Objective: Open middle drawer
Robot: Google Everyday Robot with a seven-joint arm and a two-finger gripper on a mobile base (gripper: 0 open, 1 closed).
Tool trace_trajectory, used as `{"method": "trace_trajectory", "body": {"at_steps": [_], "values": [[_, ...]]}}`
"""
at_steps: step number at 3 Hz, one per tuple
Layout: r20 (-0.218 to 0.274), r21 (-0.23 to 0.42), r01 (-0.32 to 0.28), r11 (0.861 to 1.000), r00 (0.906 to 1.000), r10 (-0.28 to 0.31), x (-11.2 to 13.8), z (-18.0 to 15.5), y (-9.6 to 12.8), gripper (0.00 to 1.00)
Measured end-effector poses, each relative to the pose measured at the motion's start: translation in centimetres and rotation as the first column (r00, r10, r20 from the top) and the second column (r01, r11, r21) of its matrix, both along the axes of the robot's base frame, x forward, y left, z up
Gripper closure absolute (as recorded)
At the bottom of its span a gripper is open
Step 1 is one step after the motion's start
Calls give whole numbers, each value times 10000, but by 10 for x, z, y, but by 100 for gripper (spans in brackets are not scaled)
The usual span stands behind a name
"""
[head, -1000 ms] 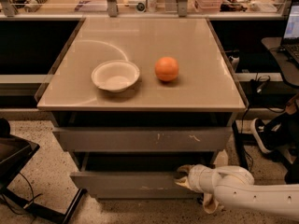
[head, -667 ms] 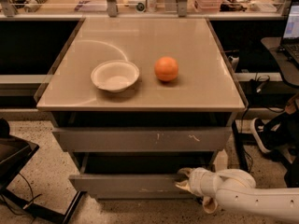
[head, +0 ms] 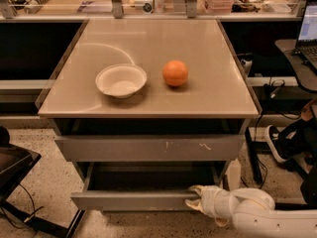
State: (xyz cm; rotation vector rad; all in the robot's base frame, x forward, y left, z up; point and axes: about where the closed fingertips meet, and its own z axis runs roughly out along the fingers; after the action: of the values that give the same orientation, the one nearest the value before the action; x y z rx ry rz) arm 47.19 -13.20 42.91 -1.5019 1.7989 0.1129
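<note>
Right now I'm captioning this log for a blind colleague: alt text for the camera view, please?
The white gripper is near the right end of the middle drawer's front edge, with that drawer pulled partly out below the scratched top drawer. On the cabinet top sit a white bowl and an orange.

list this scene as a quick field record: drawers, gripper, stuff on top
middle drawer: plain grey handleless flat-front drawer, partly open, front standing out past the one above
gripper: cream gripper, at the top edge of that drawer's front, right of centre
upper drawer: wider grey drawer front with white scratch marks, set further back
top: glossy beige cabinet top
on top: round white bowl left, round orange fruit right, apart
</note>
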Motion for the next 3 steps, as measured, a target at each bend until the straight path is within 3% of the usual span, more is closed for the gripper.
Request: {"method": "trace_trajectory", "body": {"at_steps": [1, 3], "values": [[2, 10, -18, 10000, 10000, 18, -1, 3, 1, 100], [187, 10, -181, 9998, 9997, 181, -40, 0, -9, 100]]}}
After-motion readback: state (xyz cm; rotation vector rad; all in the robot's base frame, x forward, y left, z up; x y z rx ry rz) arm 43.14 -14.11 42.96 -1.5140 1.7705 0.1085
